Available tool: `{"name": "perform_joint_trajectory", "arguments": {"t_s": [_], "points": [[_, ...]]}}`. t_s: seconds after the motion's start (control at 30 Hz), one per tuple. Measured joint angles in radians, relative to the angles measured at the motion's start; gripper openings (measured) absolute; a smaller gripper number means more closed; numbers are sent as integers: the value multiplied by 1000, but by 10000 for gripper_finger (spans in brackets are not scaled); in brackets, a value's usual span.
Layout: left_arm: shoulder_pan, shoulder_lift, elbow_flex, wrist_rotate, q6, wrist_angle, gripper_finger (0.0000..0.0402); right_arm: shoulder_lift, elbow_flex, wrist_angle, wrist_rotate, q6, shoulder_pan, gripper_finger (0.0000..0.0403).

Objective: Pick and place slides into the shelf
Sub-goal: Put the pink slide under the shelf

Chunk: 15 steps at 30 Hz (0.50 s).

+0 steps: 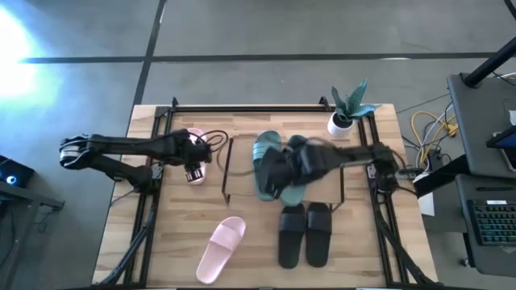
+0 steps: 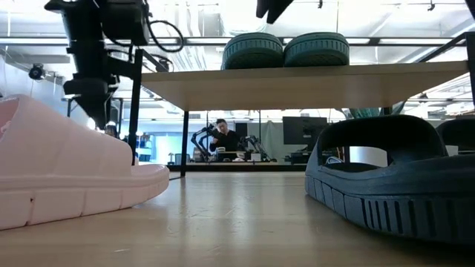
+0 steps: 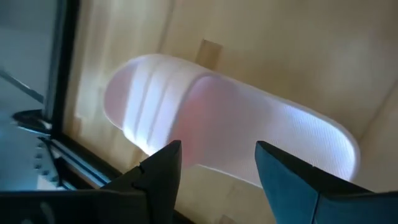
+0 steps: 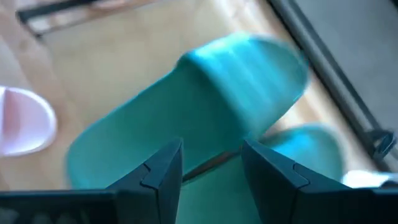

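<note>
The shelf (image 1: pixel 228 173) stands mid-table, its light-wood board (image 2: pixel 312 81) on thin black end frames. Two teal slides (image 2: pixel 254 50) (image 2: pixel 317 49) lie side by side on the board; they also show in the high view (image 1: pixel 266 149) (image 1: pixel 288 193). My right gripper (image 4: pixel 211 167) is open just above them and touches neither; the low view shows it (image 2: pixel 273 7) clear of them. One pink slide (image 3: pixel 230 118) lies sole-down on the table left of the shelf. My left gripper (image 3: pixel 217 163) is open above it, fingers pointing down. A second pink slide (image 1: pixel 221 248) and two black slides (image 1: pixel 292 234) (image 1: pixel 318 232) lie on the near part of the table.
A small potted plant (image 1: pixel 348 109) stands at the far right corner behind the shelf. The table's black frame rails (image 1: pixel 242 107) run along its edges. Cables (image 1: pixel 214 143) hang by the left gripper. Bare wood lies between the near pink slide and the left edge.
</note>
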Motion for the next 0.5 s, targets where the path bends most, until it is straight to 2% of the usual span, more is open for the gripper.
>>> {"name": "perform_joint_trajectory", "arguments": {"t_s": [0.07, 0.3, 0.5], "points": [[0, -13, 6, -21, 0, -7, 191, -19, 0, 17, 0, -55, -46, 155], [1, -69, 6, -25, 57, -43, 191, -22, -1, 76, -10, -87, -157, 155], [3, -97, 6, -12, 80, -40, 191, 3, -14, 167, -11, -102, -192, 155]]}}
